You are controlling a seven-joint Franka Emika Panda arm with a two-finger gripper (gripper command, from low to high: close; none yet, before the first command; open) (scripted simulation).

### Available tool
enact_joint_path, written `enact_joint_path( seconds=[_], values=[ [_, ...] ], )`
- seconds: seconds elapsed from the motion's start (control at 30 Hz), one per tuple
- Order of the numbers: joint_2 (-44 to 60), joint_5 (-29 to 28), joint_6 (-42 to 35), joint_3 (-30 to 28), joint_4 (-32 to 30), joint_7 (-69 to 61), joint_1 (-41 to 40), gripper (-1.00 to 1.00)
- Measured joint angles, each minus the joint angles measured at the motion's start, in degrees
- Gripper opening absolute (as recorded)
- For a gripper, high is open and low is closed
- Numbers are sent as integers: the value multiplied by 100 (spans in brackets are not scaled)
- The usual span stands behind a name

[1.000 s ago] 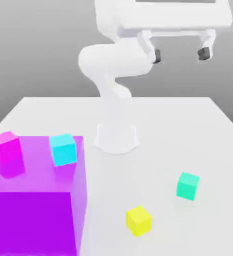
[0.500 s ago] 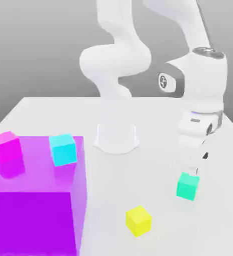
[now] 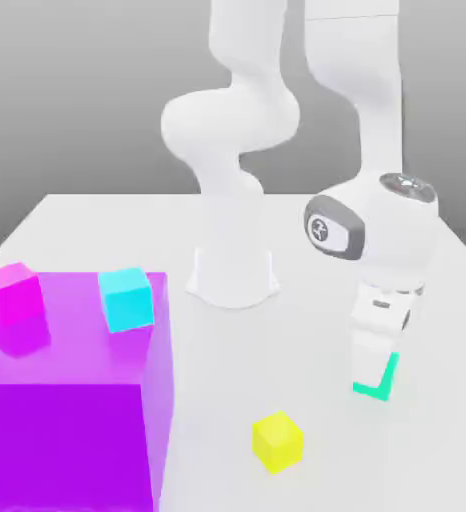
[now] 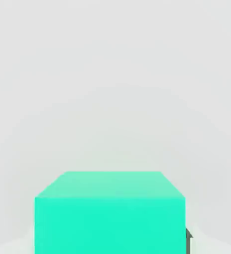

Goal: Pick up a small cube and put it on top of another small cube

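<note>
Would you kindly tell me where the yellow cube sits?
The yellow cube sits on the white table, between the purple block and teal-green cube.

Four small cubes: one teal-green cube (image 3: 385, 382), one yellow cube (image 3: 277, 441), one cyan cube (image 3: 127, 298), one magenta cube (image 3: 13, 291); one large purple block (image 3: 72, 410)

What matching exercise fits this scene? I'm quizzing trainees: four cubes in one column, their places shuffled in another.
1 teal-green cube
2 yellow cube
3 magenta cube
4 cyan cube

A alone on the white table
B purple block, far corner
C under the gripper
D purple block, edge nearest the robot base

Pairs: 1-C, 2-A, 3-B, 4-D
</note>
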Motion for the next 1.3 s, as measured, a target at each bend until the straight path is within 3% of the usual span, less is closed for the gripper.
enact_joint_path(
  seconds=[0.27, 1.07, 1.27, 1.3],
  values=[
    [-1334, 750, -1143, 290, -193, -387, -86, -100],
    [-1512, 712, -2289, -799, 781, 2703, -1911, -100],
    [-578, 911, -1461, -738, 882, 2752, -2026, -100],
    [-413, 955, -1306, -712, 890, 2723, -2039, 100]
  ],
)
